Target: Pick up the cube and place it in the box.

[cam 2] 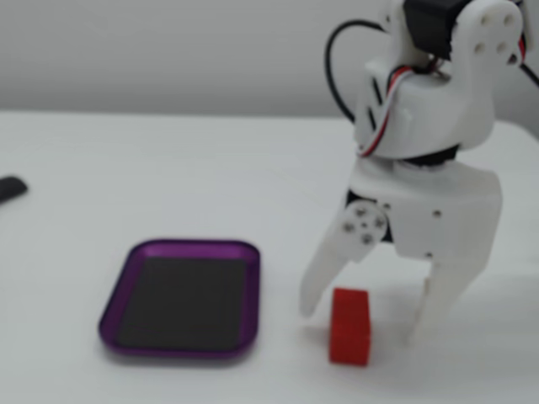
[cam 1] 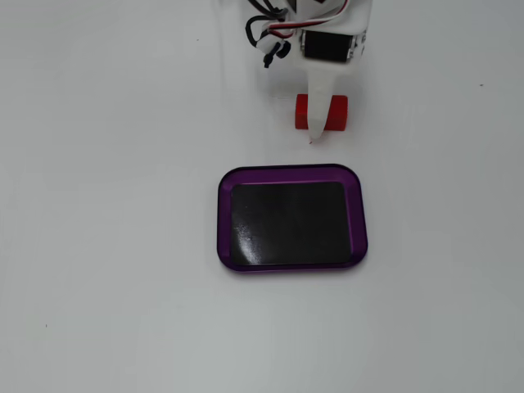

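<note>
The two white fingers (cam 2: 322,278) are spread wide and hold nothing, one tip down on each side of the cube (cam 2: 349,326), which sits on the table (cam 2: 168,177) between them with a clear gap to either finger. In the low fixed view the gripper (cam 2: 366,324) straddles the red block from above. In the fixed view from above one white finger (cam 1: 319,106) lies across the cube (cam 1: 336,113) and hides its middle, so only the two red ends show. The box (cam 1: 292,218) lies near the cube, just below it in that view, and apart from it, with bare table between; its purple rim surrounds a glossy black base with nothing in it. In the low view the box (cam 2: 181,299) is left of the cube, and a small dark object (cam 2: 12,188), cut by the frame edge, lies well beyond the box.
</note>
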Available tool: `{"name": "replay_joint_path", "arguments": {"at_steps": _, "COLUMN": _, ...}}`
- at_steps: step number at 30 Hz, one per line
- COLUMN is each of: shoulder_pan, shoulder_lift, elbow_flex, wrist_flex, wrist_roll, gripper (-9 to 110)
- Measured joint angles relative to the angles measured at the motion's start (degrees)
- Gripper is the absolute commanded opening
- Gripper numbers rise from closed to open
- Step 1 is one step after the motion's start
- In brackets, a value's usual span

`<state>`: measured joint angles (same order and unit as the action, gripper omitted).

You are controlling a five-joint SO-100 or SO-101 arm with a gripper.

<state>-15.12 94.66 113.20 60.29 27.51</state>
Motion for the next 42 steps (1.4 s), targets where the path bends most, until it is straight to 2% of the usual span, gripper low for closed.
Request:
{"name": "replay_joint_path", "arguments": {"at_steps": 5, "shoulder_pan": 0.2, "shoulder_lift": -3.7, "elbow_flex": -0.3, "wrist_flex": 1.4, "wrist_roll": 0.0, "gripper": 26}}
{"name": "replay_joint_path", "arguments": {"at_steps": 11, "shoulder_pan": -1.8, "shoulder_lift": -5.2, "elbow_flex": -1.4, "wrist_flex": 2.4, "wrist_roll": -0.4, "gripper": 9}}
{"name": "replay_joint_path", "arguments": {"at_steps": 15, "shoulder_pan": -2.1, "shoulder_lift": -5.2, "elbow_flex": -1.7, "wrist_flex": 0.9, "wrist_roll": -0.4, "gripper": 6}}
{"name": "replay_joint_path", "arguments": {"at_steps": 18, "shoulder_pan": -2.1, "shoulder_lift": -5.2, "elbow_flex": -1.7, "wrist_flex": 0.3, "wrist_roll": -0.4, "gripper": -1}}
{"name": "replay_joint_path", "arguments": {"at_steps": 24, "shoulder_pan": -2.6, "shoulder_lift": -0.5, "elbow_flex": -1.9, "wrist_flex": 0.5, "wrist_roll": -0.4, "gripper": -1}}
{"name": "replay_joint_path", "arguments": {"at_steps": 30, "shoulder_pan": 0.9, "shoulder_lift": 16.6, "elbow_flex": -1.8, "wrist_flex": 0.1, "wrist_roll": -3.2, "gripper": -1}}
{"name": "replay_joint_path", "arguments": {"at_steps": 34, "shoulder_pan": 8.8, "shoulder_lift": 30.2, "elbow_flex": 3.3, "wrist_flex": -7.6, "wrist_roll": -10.6, "gripper": -1}}
{"name": "replay_joint_path", "arguments": {"at_steps": 38, "shoulder_pan": 16.5, "shoulder_lift": 41.9, "elbow_flex": 16.1, "wrist_flex": -24.3, "wrist_roll": -20.7, "gripper": -1}}
{"name": "replay_joint_path", "arguments": {"at_steps": 42, "shoulder_pan": 18.6, "shoulder_lift": 46.9, "elbow_flex": 31.3, "wrist_flex": -41.7, "wrist_roll": -27.9, "gripper": -1}}
